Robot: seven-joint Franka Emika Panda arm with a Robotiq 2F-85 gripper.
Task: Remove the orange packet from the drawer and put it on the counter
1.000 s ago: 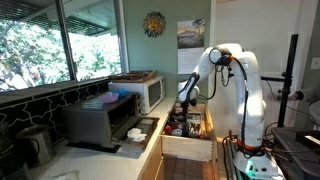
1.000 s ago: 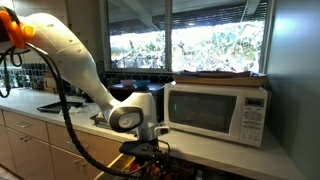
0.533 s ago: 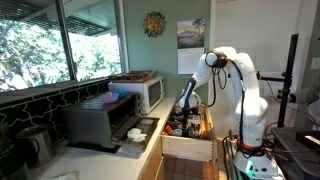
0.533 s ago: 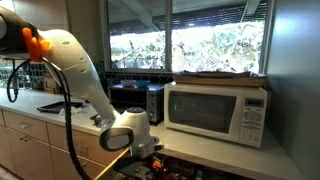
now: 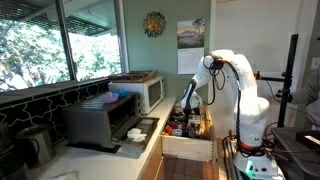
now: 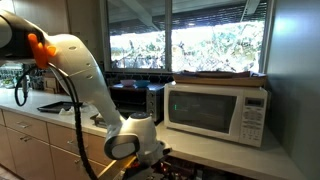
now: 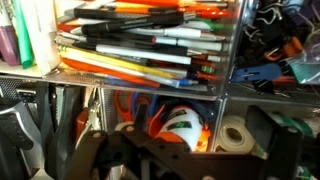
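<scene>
The light-wood drawer (image 5: 189, 148) stands open below the pale counter (image 5: 112, 160). My gripper (image 5: 187, 108) hangs low over it in the first exterior view (image 6: 135, 152). In the wrist view the drawer's clear dividers (image 7: 222, 60) split it into compartments. An orange packet with a white, green-labelled face (image 7: 172, 122) lies in the middle compartment. My gripper (image 7: 185, 150) is open just above it, with dark fingers (image 7: 95, 150) on either side. The fingers do not touch the packet, and its lower part is hidden by the gripper body.
Pens and markers (image 7: 140, 50) fill the far compartment, a tape roll (image 7: 235, 138) lies right of the packet, and clips (image 7: 280, 45) at top right. A white microwave (image 5: 143, 92) and a dark toaster oven (image 5: 103, 122) stand on the counter (image 6: 235, 158).
The arm has lowered, bringing the gripper down closer to the drawer's contents. Nothing has been taken hold of.
</scene>
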